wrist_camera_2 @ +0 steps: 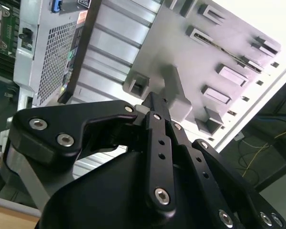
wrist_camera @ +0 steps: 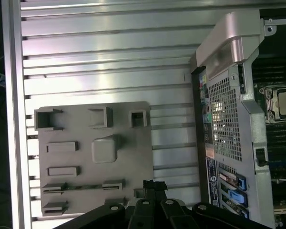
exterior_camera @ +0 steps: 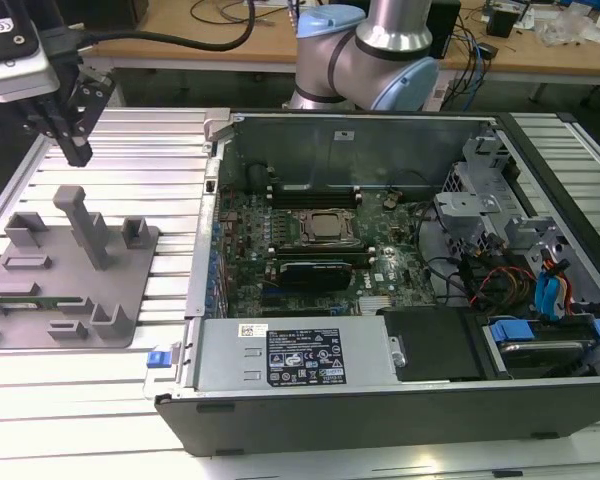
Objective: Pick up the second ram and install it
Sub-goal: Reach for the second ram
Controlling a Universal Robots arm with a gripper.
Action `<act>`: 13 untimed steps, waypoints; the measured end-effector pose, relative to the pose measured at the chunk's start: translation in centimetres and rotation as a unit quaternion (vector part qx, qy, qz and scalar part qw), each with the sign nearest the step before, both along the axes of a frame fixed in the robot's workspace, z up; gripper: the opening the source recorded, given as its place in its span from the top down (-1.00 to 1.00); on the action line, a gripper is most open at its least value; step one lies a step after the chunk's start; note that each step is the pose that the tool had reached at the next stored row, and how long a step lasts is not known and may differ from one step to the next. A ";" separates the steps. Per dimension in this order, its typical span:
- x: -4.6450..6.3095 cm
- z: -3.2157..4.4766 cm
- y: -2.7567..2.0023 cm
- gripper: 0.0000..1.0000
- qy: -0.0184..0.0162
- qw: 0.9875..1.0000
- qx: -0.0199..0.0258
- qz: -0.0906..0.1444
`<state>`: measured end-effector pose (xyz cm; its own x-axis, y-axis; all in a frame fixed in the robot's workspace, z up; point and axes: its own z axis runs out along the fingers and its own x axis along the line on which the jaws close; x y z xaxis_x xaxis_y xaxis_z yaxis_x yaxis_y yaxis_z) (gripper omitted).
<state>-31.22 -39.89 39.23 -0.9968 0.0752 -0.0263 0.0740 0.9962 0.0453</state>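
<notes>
Second ram [exterior_camera: 35, 301]: noted as a slim green strip standing on edge between two small holders of the grey fixture plate [exterior_camera: 130, 290], ungripped. It is also seen in the first wrist view [wrist_camera: 83, 187] and in the second wrist view [wrist_camera_2: 229, 50].

Gripper [exterior_camera: 78, 153]: held above the far corner of the fixture plate, at the exterior view's left, touching nothing. In both wrist views the black fingers [wrist_camera_2: 157, 138] are seen pressed together into a single tip [wrist_camera: 155, 183], with nothing between them. In the exterior view the tip is set clear of the tall post [exterior_camera: 85, 225] on the plate, and the second ram is found on the near side of that post, apart from the gripper.

Fixture plate: laid flat on the slotted aluminium table [exterior_camera: 160, 150], with several empty block holders spread across it.

Open computer case [exterior_camera: 380, 410]: placed just beside the plate, toward the exterior view's right. Inside, the processor socket [exterior_camera: 325, 228] is seen on the motherboard, long black memory slots [exterior_camera: 310, 192] behind it and a black expansion card [exterior_camera: 315, 272] in front of it. A labelled metal box [exterior_camera: 290, 355] is fixed along the near wall.

Robot arm [exterior_camera: 380, 50]: based behind the case.
</notes>
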 end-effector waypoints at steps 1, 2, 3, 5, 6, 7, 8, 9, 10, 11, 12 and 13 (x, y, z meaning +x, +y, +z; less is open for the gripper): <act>-0.2 0.00 0.00 0.84 0.000 1.000 0.000 0.000; -0.3 0.00 0.00 0.84 0.000 1.000 0.000 0.000; -0.6 -0.01 0.00 0.84 0.000 1.000 0.000 0.000; -1.0 -0.01 0.00 0.84 0.000 1.000 0.000 0.000; -1.4 -0.02 0.00 0.84 0.000 1.000 0.000 0.000; -1.7 -0.02 0.00 0.84 0.000 1.000 0.000 0.000; -1.8 -0.02 0.00 0.84 0.000 1.000 0.000 0.000; -2.2 -0.03 0.01 0.84 0.000 1.000 0.000 0.000; -2.6 -0.03 0.00 0.84 0.000 1.000 0.000 0.000; -2.9 -0.03 0.00 0.84 0.000 1.000 0.000 0.000; -3.1 -0.04 0.00 0.84 0.000 1.000 0.000 0.000; -3.4 -0.05 0.00 0.84 0.000 1.000 0.000 0.000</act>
